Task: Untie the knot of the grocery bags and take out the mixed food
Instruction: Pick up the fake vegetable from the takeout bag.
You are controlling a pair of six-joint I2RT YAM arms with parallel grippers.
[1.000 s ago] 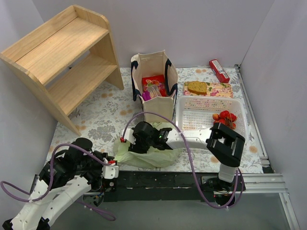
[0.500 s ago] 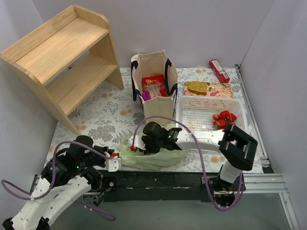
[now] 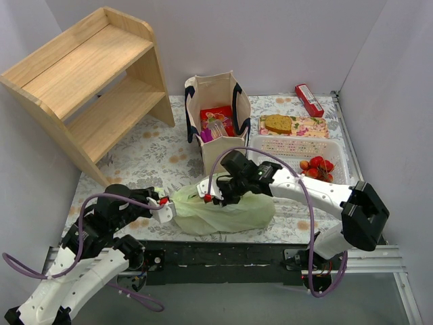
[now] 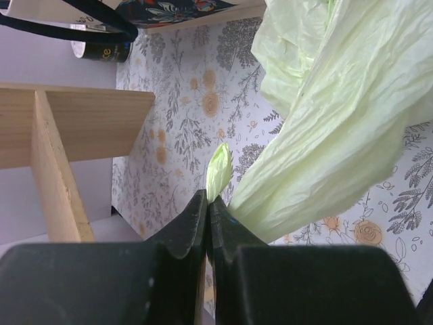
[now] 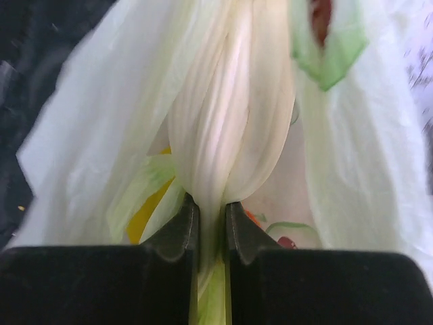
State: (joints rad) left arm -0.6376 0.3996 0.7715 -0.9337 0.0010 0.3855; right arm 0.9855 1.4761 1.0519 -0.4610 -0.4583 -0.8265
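The pale green plastic bag [image 3: 226, 211] lies stretched along the table's near edge between both grippers. My left gripper [image 3: 164, 206] is shut on a thin strip at the bag's left end [image 4: 218, 169], its jaws [image 4: 208, 206] pressed together. My right gripper [image 3: 208, 198] is shut on a twisted, bunched strand of the bag's top [image 5: 226, 128], pinched between the jaws [image 5: 211, 213]. The knot is hidden behind that gripper. Yellow [image 5: 145, 218] and red [image 5: 287, 242] food shows through the film. The beige tote [image 3: 223, 145] stands behind, with packets inside.
A white slotted basket [image 3: 284, 166] at the right holds tomatoes [image 3: 316, 168]. Behind it a brown biscuit [image 3: 278, 123] lies on a floral packet, and a red packet [image 3: 308, 99] lies in the far corner. A wooden shelf [image 3: 88, 81] fills the back left.
My right gripper has closed on the bag's top and pulled it up and to the right. The left gripper has moved forward with the bag's left end, and the bag is stretched out.
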